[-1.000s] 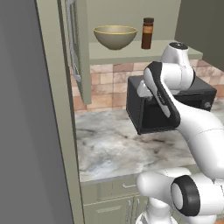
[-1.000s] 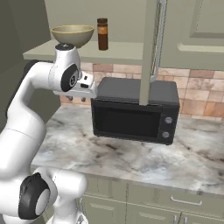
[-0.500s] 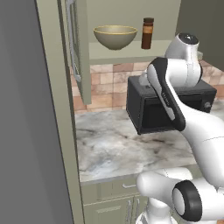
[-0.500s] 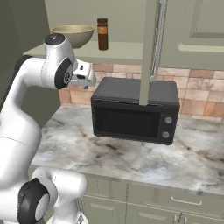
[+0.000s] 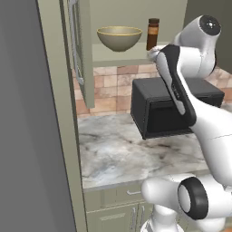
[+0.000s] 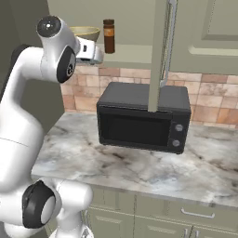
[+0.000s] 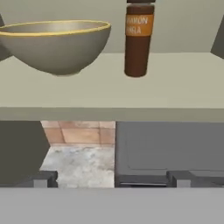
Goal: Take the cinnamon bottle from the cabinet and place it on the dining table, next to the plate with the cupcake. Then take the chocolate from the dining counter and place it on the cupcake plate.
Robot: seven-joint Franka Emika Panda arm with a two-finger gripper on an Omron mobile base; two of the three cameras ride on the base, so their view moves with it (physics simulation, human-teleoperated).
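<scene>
My jaws stand apart and empty — in the hand view their two dark tips sit wide at the bottom, and my gripper point(image 7: 109, 178) is below the shelf edge, short of the cinnamon bottle point(image 7: 138, 38). The bottle stands upright on the cabinet shelf point(image 7: 175, 87), near the bowl point(image 7: 54, 43) but not touching it. So by my reckoning nothing of the task is done yet: the bottle is ungrasped, and its trip to the dining table, then the chocolate's move to the cupcake plate, all remain.

The hand view gives me the orange label and the bare shelf between bottle and bowl, with the microwave point(image 7: 170, 151) top and a patch of marble bench point(image 7: 76, 164) below. The left base view shows the bottle point(image 5: 152, 34), the bowl point(image 5: 119, 38) and the open cabinet door point(image 5: 81, 50). The right base view shows the microwave's front panel point(image 6: 174, 135) and my gripper point(image 6: 95, 52) just left of and below the bottle point(image 6: 109, 36).
</scene>
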